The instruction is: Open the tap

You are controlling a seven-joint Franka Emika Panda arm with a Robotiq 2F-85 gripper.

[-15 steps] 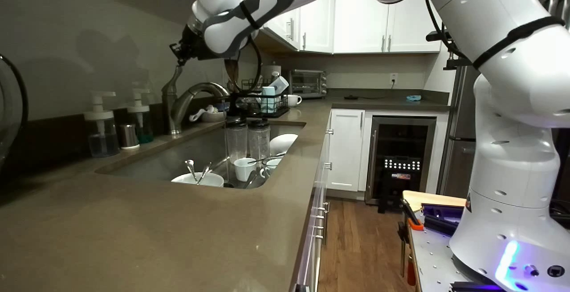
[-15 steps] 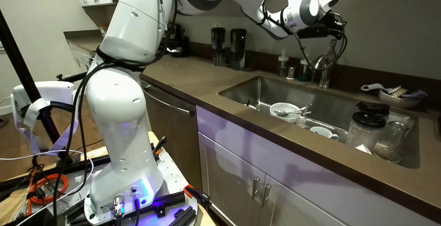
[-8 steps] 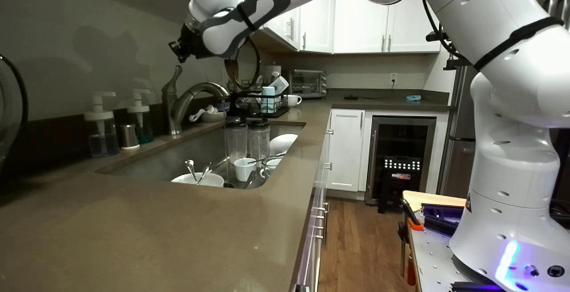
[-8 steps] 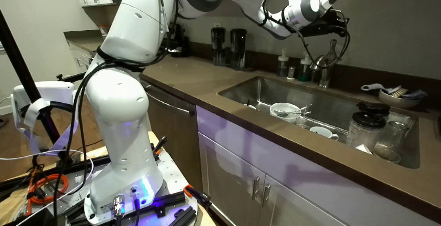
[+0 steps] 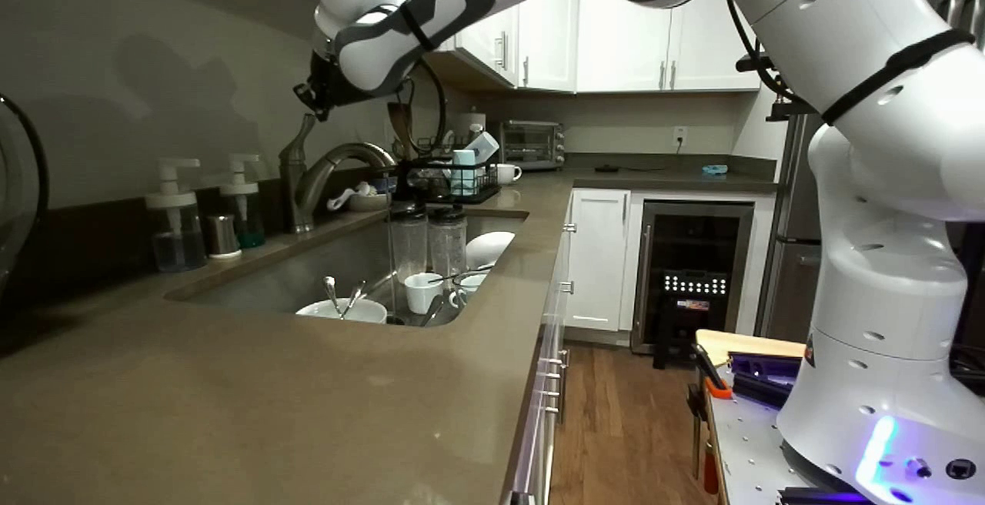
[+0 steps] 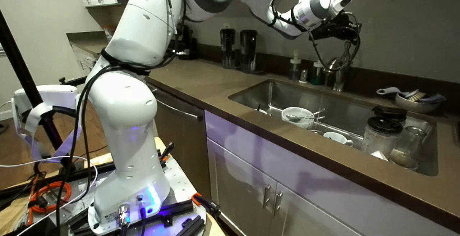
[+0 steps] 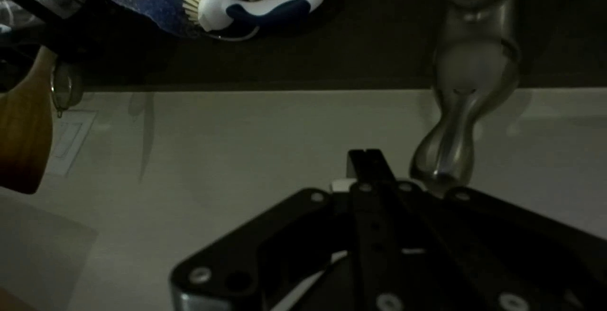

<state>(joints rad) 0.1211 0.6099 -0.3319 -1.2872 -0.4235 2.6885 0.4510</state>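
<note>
Poised just beside, perhaps touching, the tap lever (image 7: 446,149) with empty, pressed-together fingers (image 7: 373,165); could skid off its smooth, rounded end if pushing off-centre.

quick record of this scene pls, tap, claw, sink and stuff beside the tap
fixture: silver tap with arched spout and lever pointing up
effector: claw, shut, close to the lever's tip; contact unclear
flow: faint streak below the spout, perhaps water
contents: sink holds white bowl, cutlery, white mugs, two jars with black lids
beside tap: two pump bottles, small metal cylinder between them
other side: small bowl holding a dish brush
</note>
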